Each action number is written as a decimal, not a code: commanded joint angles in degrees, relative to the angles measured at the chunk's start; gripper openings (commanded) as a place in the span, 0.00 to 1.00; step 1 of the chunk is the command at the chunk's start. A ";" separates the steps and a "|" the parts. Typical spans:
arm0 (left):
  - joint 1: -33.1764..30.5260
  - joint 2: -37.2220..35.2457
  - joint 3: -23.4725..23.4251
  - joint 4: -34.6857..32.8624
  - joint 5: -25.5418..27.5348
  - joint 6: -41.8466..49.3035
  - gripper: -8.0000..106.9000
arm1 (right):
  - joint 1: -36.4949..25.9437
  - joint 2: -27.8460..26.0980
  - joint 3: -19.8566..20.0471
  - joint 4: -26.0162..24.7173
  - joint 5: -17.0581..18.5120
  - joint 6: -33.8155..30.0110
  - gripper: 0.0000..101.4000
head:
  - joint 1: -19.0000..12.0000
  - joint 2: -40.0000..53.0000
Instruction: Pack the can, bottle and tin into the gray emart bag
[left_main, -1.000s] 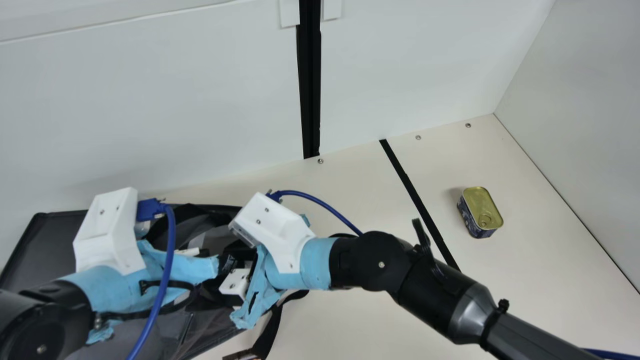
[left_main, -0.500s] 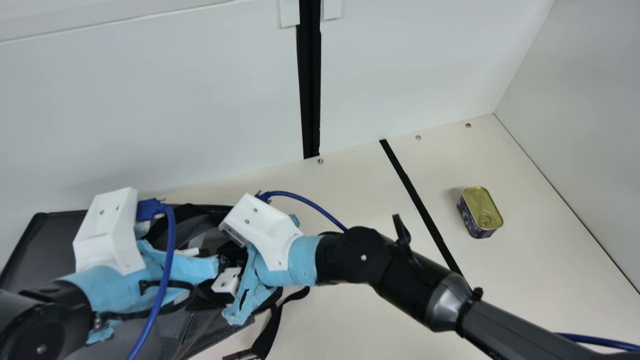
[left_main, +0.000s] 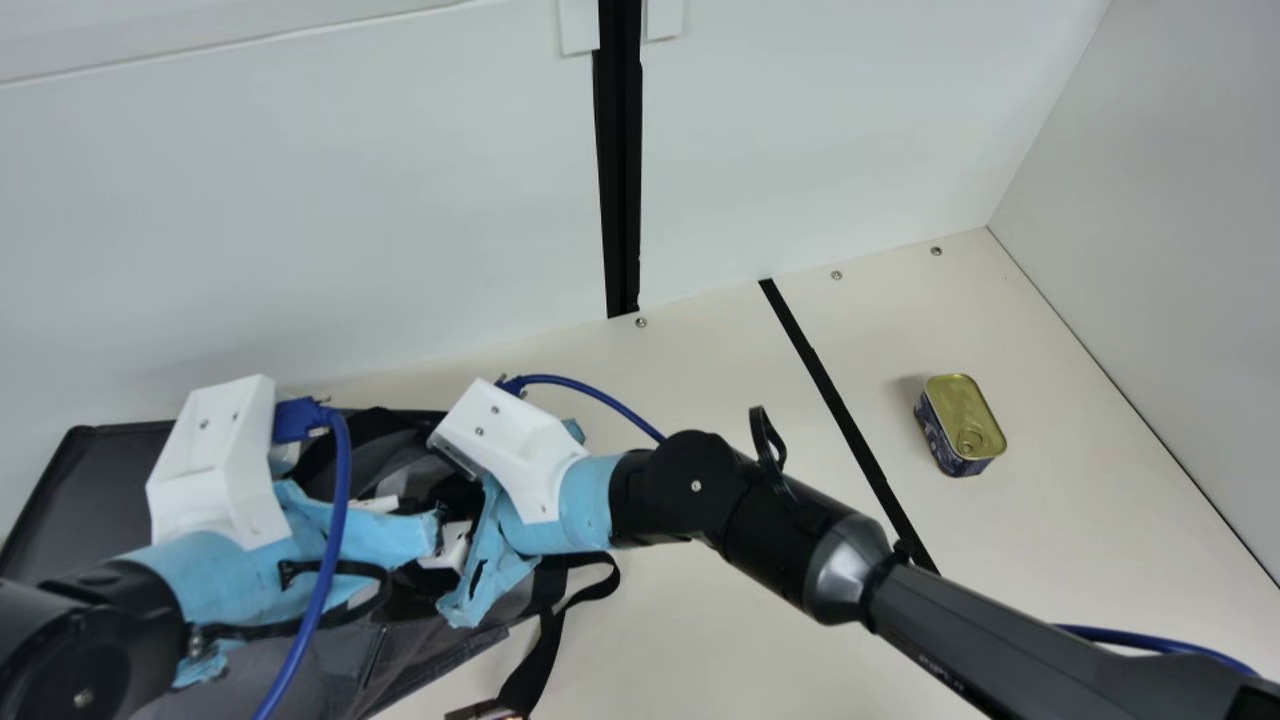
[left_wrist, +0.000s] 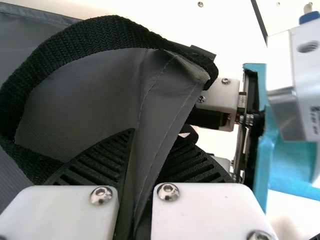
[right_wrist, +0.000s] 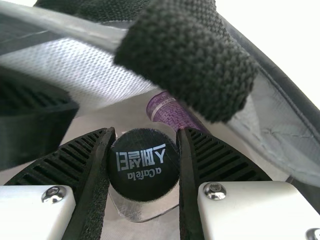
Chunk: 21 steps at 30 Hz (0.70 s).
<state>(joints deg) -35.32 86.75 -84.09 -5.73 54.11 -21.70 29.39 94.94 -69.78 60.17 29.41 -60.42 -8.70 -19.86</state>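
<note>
1. Bench (left_main: 680, 640), cream: bears the bag at the left, the tin at the right.
2. Gray emart bag (left_main: 105, 465): mouth parted; packing in hand, judged at the bottle's lowering.
3. Left pincer (left_wrist: 156, 135): closed on the bag's edge; best kept there while the bottle goes in.
4. Right pincer (right_wrist: 145, 131): inside the bag's mouth, pinching the bottle by its black cap. Next move: seat bottle, spread, withdraw clear of the strap.
5. Strap (right_wrist: 187, 60), black: looped over the opening; a likely snag.
6. Bottle (right_wrist: 144, 165): inside the bag, between the fingers.
7. Can (right_wrist: 175, 112), purple, so judged: inside, near the bottle.
8. Tin (left_main: 960, 425), gold-lidded: unpacked; presumably last.
</note>
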 joint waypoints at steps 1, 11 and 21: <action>0.00 0.00 0.00 0.00 0.00 0.00 0.16 | -0.04 0.43 -0.30 0.13 0.13 -0.20 0.00 | -1.30 -0.14; 0.00 0.00 0.00 0.00 0.00 0.00 0.16 | 0.16 2.86 -2.17 0.20 0.40 -0.63 0.00 | -1.30 -0.14; 0.00 0.00 0.00 0.00 0.00 0.00 0.16 | 0.68 4.32 -3.46 -0.30 0.51 -0.53 0.16 | -1.30 -0.14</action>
<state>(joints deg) -35.32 86.75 -84.09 -5.73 54.11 -21.70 30.07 99.25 -73.18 59.96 29.88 -61.06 -8.70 -19.86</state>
